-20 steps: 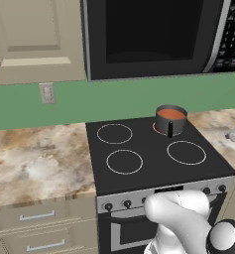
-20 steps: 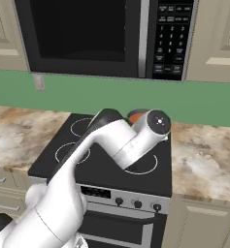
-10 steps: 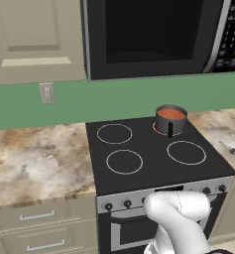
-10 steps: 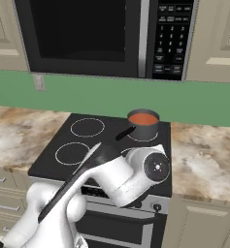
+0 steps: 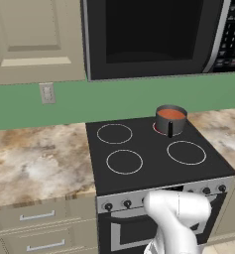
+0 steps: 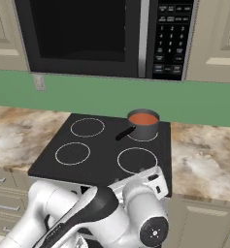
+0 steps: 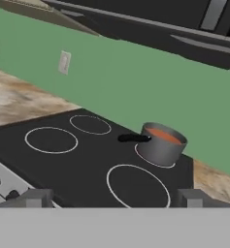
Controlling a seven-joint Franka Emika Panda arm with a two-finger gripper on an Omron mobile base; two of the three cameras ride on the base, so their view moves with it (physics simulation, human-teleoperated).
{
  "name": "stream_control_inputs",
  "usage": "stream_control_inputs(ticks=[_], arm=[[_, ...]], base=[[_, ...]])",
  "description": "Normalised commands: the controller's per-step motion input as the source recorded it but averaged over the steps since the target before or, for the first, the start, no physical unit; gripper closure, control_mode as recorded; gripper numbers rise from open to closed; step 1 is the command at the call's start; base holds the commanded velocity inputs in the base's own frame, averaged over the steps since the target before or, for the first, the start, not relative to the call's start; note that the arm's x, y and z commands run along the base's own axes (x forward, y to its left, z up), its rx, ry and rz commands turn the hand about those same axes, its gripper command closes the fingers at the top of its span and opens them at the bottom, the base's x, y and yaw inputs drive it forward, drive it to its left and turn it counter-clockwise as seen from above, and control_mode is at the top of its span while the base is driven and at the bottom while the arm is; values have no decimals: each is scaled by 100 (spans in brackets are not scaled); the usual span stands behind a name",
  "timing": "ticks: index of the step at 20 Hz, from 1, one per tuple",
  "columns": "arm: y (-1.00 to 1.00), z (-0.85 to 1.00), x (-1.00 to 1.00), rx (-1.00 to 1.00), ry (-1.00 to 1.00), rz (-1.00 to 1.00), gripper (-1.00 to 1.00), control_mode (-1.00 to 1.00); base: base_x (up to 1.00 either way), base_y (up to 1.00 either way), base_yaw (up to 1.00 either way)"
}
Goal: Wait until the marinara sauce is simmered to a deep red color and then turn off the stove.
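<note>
A green backsplash (image 5: 114, 101) ran along the wall behind the counter, with a pale wall outlet (image 5: 47, 93) set into it on the left. A black microwave (image 5: 153, 37) hung above, its keypad (image 6: 168, 41) at the right side. Cream panelled upper cabinets (image 5: 34, 39) flanked it. The mottled tan and white stone countertop (image 5: 37, 161) stretched to either side, and beneath it sat cream drawers (image 5: 34, 218) with slim silver handles (image 5: 34, 216).
</note>
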Motion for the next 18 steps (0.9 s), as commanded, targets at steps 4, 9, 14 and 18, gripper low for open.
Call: stream_control_inputs(ticks=[4,9,14,18], arm=[[-5,-25,-40,0,-18,2,-100,-100],[0,-33,-5,0,-5,0,-100,-100],[-6,-20,24,0,0,2,-100,-100],[-12,-27,24,0,0,5,-100,-100]], base=[[0,0,0],[0,0,0],[0,0,0],[0,0,0]])
